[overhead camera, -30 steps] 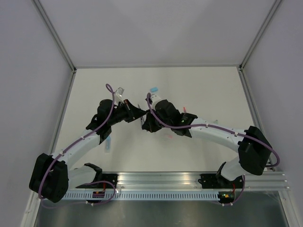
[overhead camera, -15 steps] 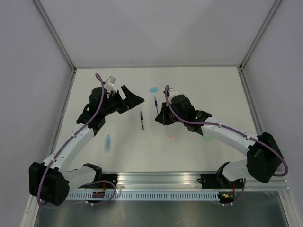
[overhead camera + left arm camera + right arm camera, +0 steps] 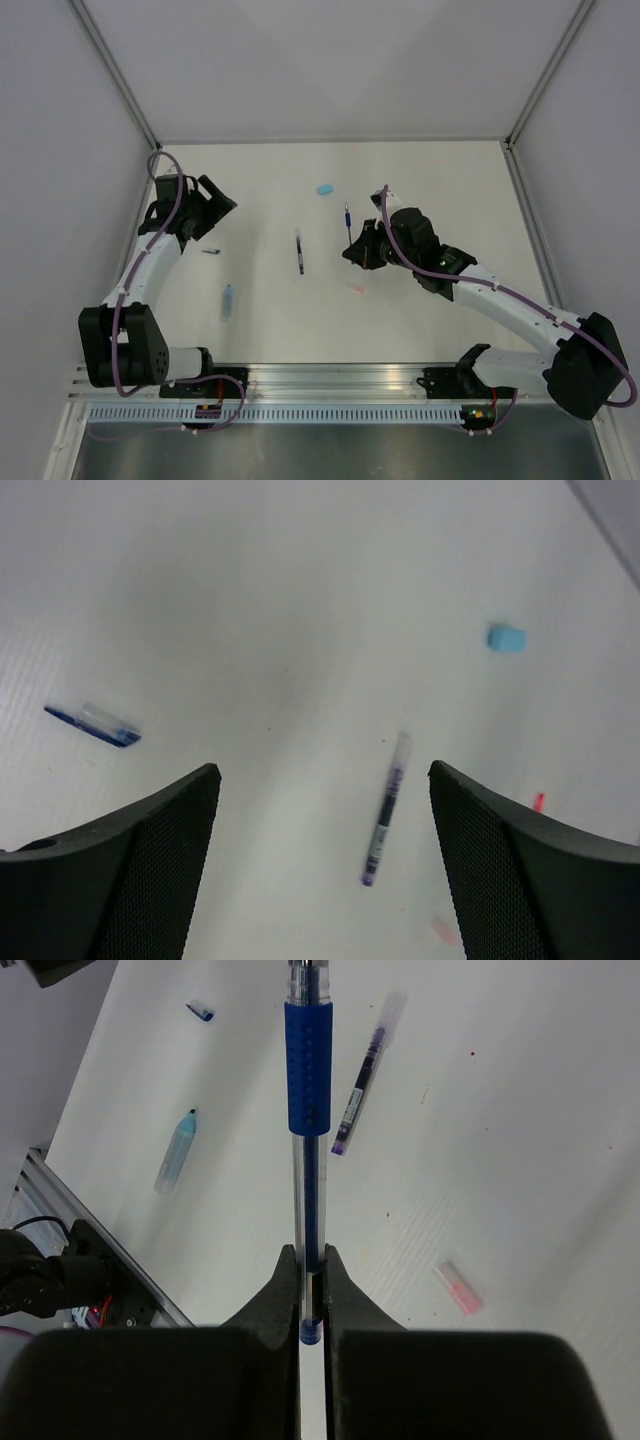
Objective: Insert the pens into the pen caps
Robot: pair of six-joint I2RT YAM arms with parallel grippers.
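My right gripper point(image 3: 311, 1280) is shut on a clear pen with a dark blue grip point(image 3: 308, 1110), which sticks straight out ahead of the fingers; from above this pen point(image 3: 347, 217) points to the far side from the right gripper point(image 3: 354, 250). A dark purple pen point(image 3: 299, 255) lies on the table's middle. My left gripper point(image 3: 213, 208) is open at the far left with nothing between its fingers point(image 3: 150, 860). Ahead of it lie the purple pen point(image 3: 385, 810), a small dark blue cap point(image 3: 92, 724) and a light blue cap point(image 3: 506, 638). A pink cap point(image 3: 458, 1288) lies below the right gripper.
A pale blue marker point(image 3: 228, 300) lies at the near left, also in the right wrist view as the marker point(image 3: 176, 1150). The dark blue cap point(image 3: 210, 251) sits just near of the left gripper. White walls enclose the table on three sides; a metal rail point(image 3: 340, 385) runs along the near edge.
The left gripper opened, leaving the blue pen in the right gripper, and swung away to the far left. The right arm drew back to the right with the blue pen.
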